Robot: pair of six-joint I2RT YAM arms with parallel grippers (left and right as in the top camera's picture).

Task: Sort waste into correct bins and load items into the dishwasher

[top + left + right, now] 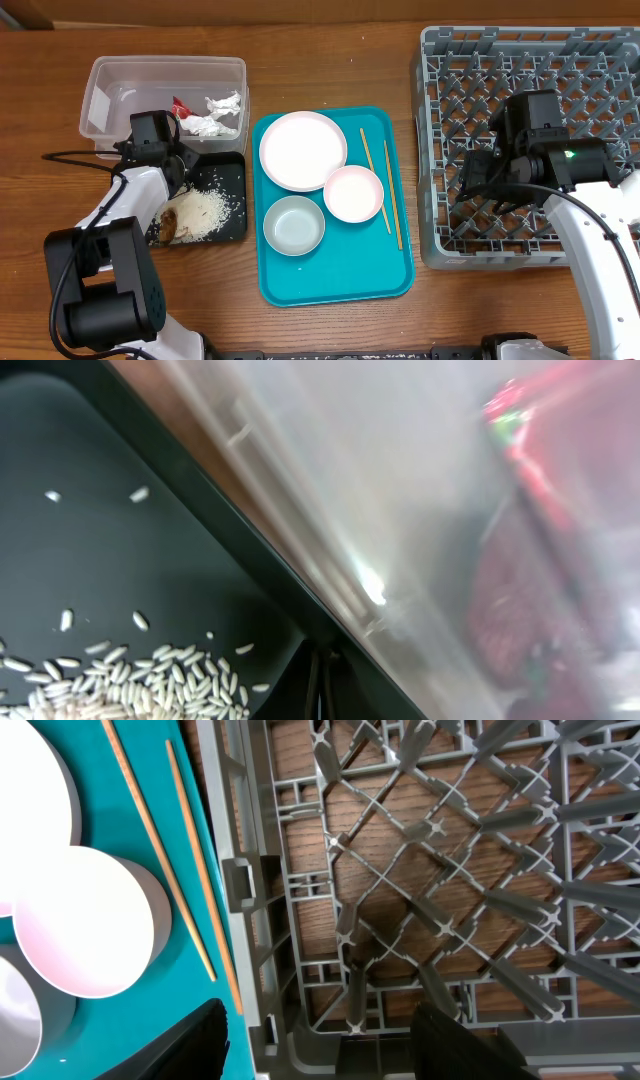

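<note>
Blurred clear tub (350, 490), red wrapper (530, 450) smeared behind, brown scrap (172, 224) half-hidden

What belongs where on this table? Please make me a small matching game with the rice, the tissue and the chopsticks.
Things:
1. rice grains
2. crumpled tissue
3. chopsticks

Places:
A. on the teal tray
B. in the black tray
C. in the clear tub

Pairs: 1-B, 2-C, 3-A
</note>
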